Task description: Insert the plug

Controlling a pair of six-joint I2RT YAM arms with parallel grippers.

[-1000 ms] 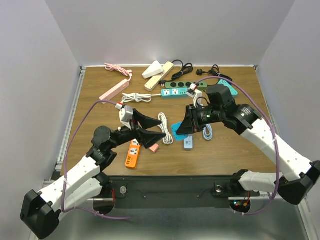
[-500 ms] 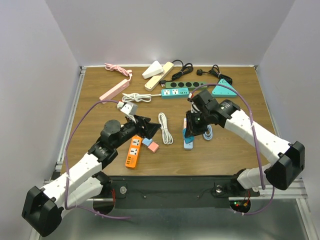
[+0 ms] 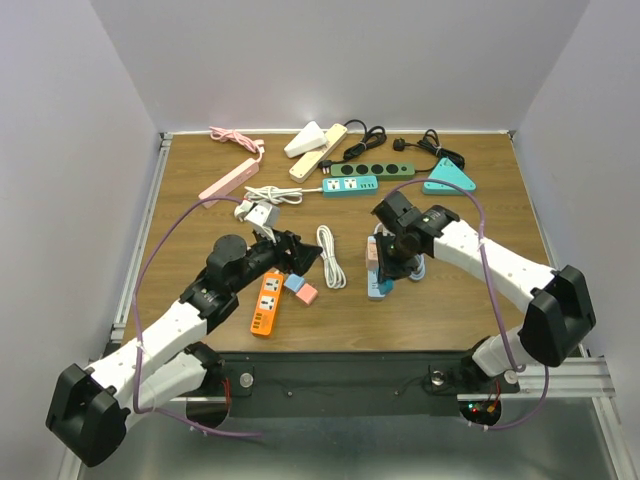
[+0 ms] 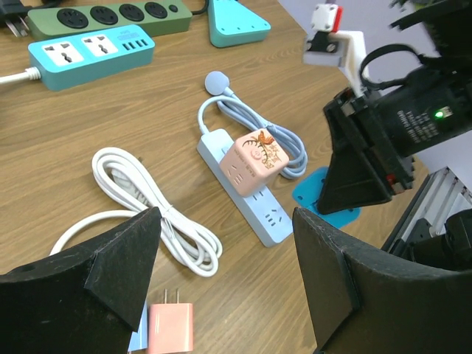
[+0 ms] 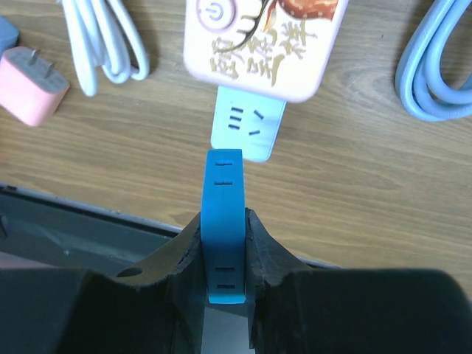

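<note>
just beyond right gripper (image 5: 223, 236), clamped on blue plug (image 5: 223, 184): pale power strip (image 5: 247, 133); leftward, left gripper (image 4: 225, 221) spread wide.

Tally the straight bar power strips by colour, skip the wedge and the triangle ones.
Pink strip: 1
Cream strip: 1
Green strip: 1
Teal strip: 1
Orange strip: 1
Light blue strip: 1
Total: 6
</note>
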